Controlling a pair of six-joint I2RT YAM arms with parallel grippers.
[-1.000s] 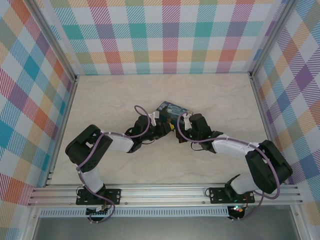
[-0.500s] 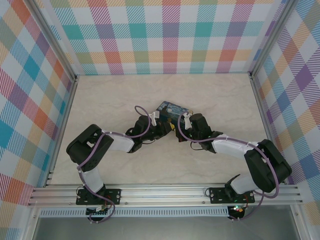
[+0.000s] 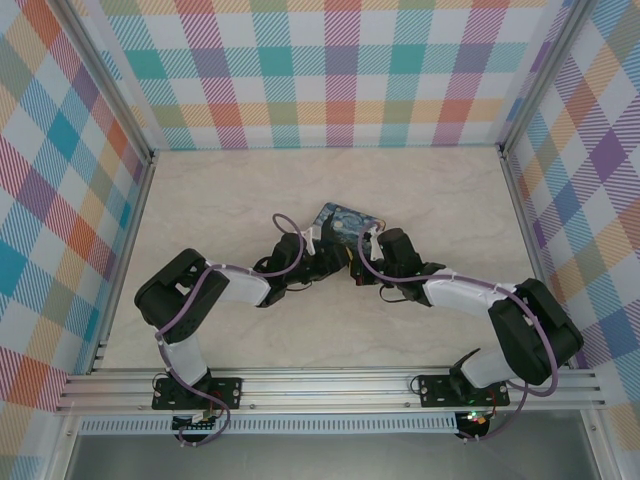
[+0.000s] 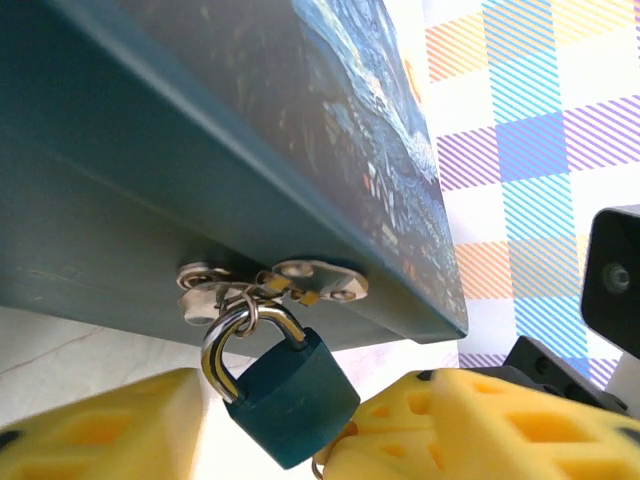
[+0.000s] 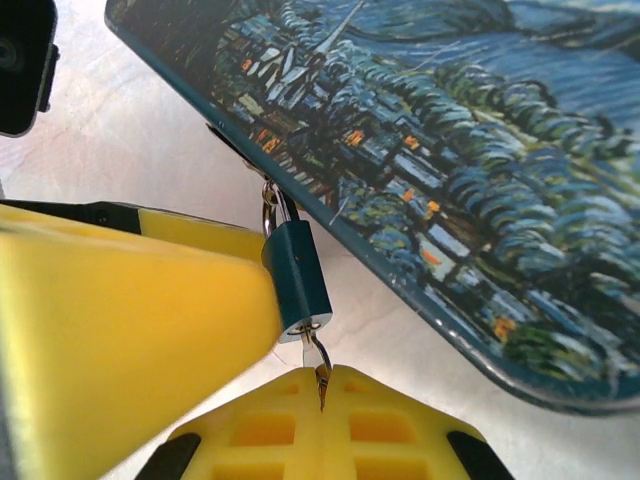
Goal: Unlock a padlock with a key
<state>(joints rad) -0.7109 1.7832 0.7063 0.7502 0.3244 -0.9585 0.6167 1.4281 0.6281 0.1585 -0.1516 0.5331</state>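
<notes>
Tin: lies near the middle of the table, painted face up.
Padlock: blue, hangs by its shackle from the hasp on the tin's side facing the arms.
Key: stuck in the padlock's underside.
Right gripper: clenched on the key.
Left gripper: one yellow pad touches the padlock's side; open, not clenched.
</notes>
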